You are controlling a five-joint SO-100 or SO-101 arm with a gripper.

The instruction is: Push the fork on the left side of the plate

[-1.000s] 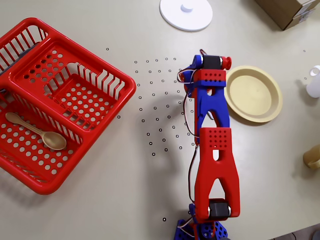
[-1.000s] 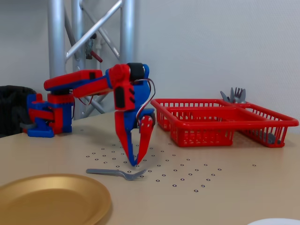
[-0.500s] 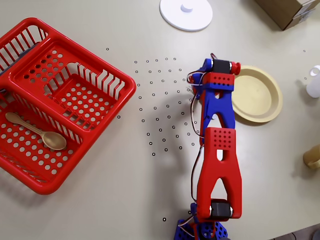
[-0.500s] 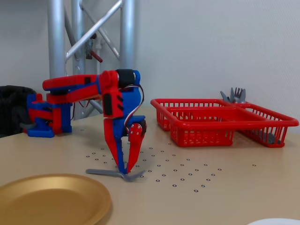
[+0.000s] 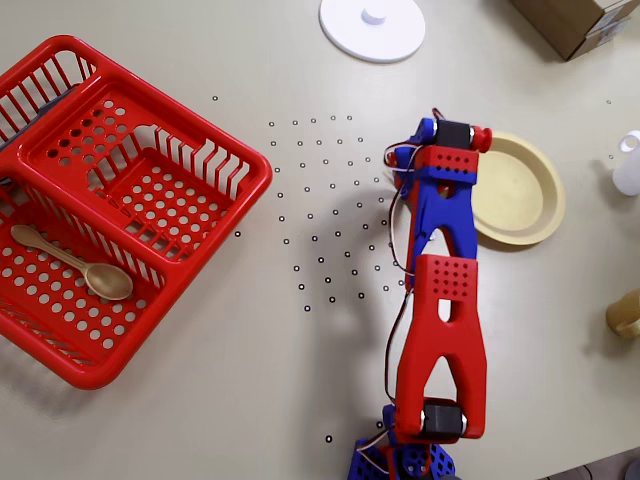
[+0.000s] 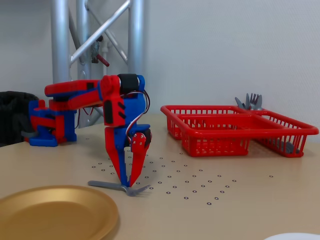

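Note:
In the fixed view the small grey fork (image 6: pixel 107 185) lies flat on the table, just beyond the rim of the pale-yellow plate (image 6: pixel 55 212). My gripper (image 6: pixel 126 183) points straight down with its fingertips together, resting against the fork near its tines. In the overhead view the plate (image 5: pixel 520 190) sits at the right. The arm's wrist (image 5: pixel 445 150) hangs over the plate's left rim and hides both the fork and the fingertips.
A red basket (image 5: pixel 130 200) at the left holds a wooden spoon (image 5: pixel 75 262), and in the fixed view (image 6: pixel 240 130) more forks (image 6: pixel 250 101) stand in it. A white disc (image 5: pixel 372 25), a cardboard box (image 5: pixel 580 20) and small objects (image 5: pixel 628 165) line the far and right edges.
The arm has swung toward the plate with its fingertips low on the table. The fork has slid along with them, closer to the plate's rim.

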